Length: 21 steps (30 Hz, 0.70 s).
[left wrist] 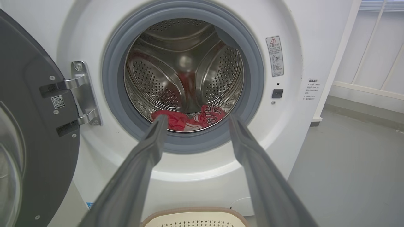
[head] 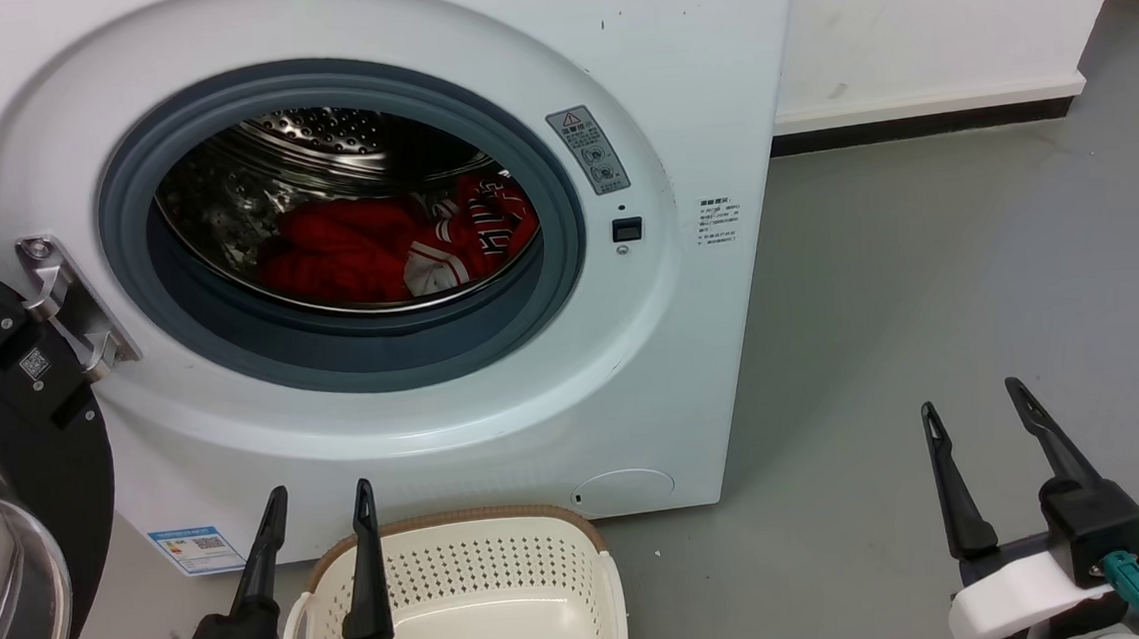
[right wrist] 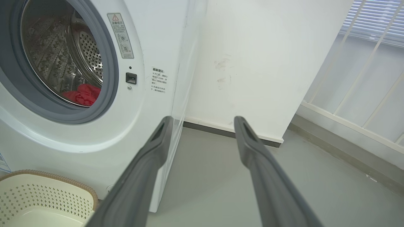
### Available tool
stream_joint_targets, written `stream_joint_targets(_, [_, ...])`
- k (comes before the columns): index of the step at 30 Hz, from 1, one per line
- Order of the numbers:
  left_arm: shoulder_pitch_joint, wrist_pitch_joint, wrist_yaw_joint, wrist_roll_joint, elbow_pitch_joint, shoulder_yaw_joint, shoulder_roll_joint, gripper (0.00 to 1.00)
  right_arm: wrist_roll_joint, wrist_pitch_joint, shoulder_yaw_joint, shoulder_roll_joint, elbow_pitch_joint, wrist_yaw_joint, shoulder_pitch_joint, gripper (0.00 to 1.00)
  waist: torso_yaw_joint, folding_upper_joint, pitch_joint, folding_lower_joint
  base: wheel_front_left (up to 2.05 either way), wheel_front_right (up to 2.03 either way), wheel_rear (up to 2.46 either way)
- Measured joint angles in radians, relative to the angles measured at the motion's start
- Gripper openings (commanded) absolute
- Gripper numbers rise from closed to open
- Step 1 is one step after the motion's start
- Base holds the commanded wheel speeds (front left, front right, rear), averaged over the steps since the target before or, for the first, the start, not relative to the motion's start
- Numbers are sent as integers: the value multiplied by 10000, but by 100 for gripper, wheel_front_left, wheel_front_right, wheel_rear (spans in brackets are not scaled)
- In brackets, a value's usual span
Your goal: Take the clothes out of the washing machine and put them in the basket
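**Near field.** The left gripper (head: 321, 489) shows against the left rim of the laundry basket (head: 463, 516), its two dark fingers apart with nothing between them. The right gripper (head: 971, 397) is likewise spread and empty, well to the right above the grey floor (head: 927, 264). The basket stands on the floor just in front of the washing machine (head: 695, 100), below the porthole. Its labelled bottom is bare.

**Middle field.** The glass door (head: 26, 438) hangs open at the left on its hinge.

We judge three hazards:
- An arm reaching in may brush the door.
- A finger may catch on the lip of the grey gasket (head: 362, 359).
- A pinch on a single fold may let a garment trail, snag on the gasket, or drop short of the basket.

**Far field.** The clothes (head: 344, 250) lie crumpled at the bottom of the perforated steel drum (head: 316, 132). They are red jersey fabric with white and black striped trim. The lettering on the right-hand piece is folded over and only partly legible. The pieces overlap, so we expect one may drag another along.
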Motion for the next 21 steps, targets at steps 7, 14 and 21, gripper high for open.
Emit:
stream_joint_targets(7, [1,-13,-73,38,44,12,0,100,38,-2,-17,0,8,0,-6,100,29,0,14,0,0,0,0])
stream_joint_targets(14, [1,-13,-90,36,61,6,0,100,113,-2,-54,0,31,0,-12,100,38,0,29,0,0,0,0])
stream_joint_targets(21, [18,-17,-178,-295,430,52,0,100,161,-4,-48,-2,31,0,-26,100,-22,0,139,0,0,0,0])
